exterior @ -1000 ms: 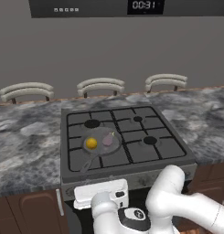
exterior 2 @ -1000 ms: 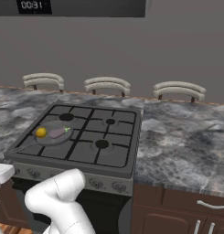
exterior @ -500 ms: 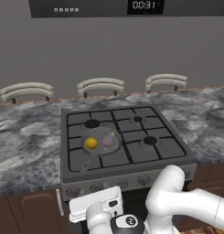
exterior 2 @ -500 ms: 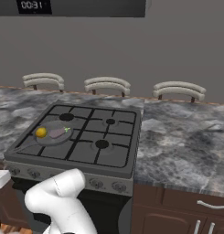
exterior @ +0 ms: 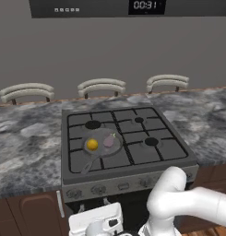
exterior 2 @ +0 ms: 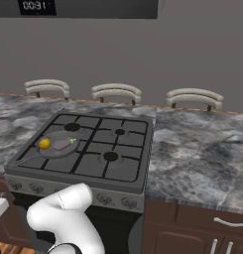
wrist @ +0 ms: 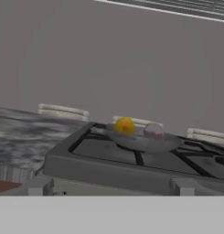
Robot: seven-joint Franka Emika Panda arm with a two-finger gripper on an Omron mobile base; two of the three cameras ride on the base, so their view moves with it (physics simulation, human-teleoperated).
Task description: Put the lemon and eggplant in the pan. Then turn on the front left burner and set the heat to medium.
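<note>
The lemon (exterior: 92, 144) sits in the pan (exterior: 101, 148), on the left side of the bowl. The eggplant (exterior: 108, 141) lies in the pan too, just beside the lemon on its right, with its thin green stem tip pointing toward the back of the stove. In the hand view the lemon (wrist: 125, 125) and the eggplant (wrist: 153, 131) poke up over the rim of the pan (wrist: 143, 142), seen from low down in front.

The pan rests on the front left burner of the stove (exterior: 169, 159), so that burner is hidden under it. The pan's short handle (exterior: 88, 164) points toward the front edge of the stove. The other 3 burners are bare and dark: 1 at the back left (exterior: 92, 124), 1 at the back right (exterior: 139, 120) and 1 at the front right (exterior: 151, 141).

A row of small knobs (exterior: 98, 190) runs along the front panel of the stove (they are too small to read). The grey speckled counter (exterior: 22, 152) spreads out on both sides of the stove. Behind it stand 3 pale chair backs (exterior: 101, 85).

The white arm (exterior: 179, 203) bends low in front of the stove, below the knob row. The fingers are spread wide apart and hold nothing.
</note>
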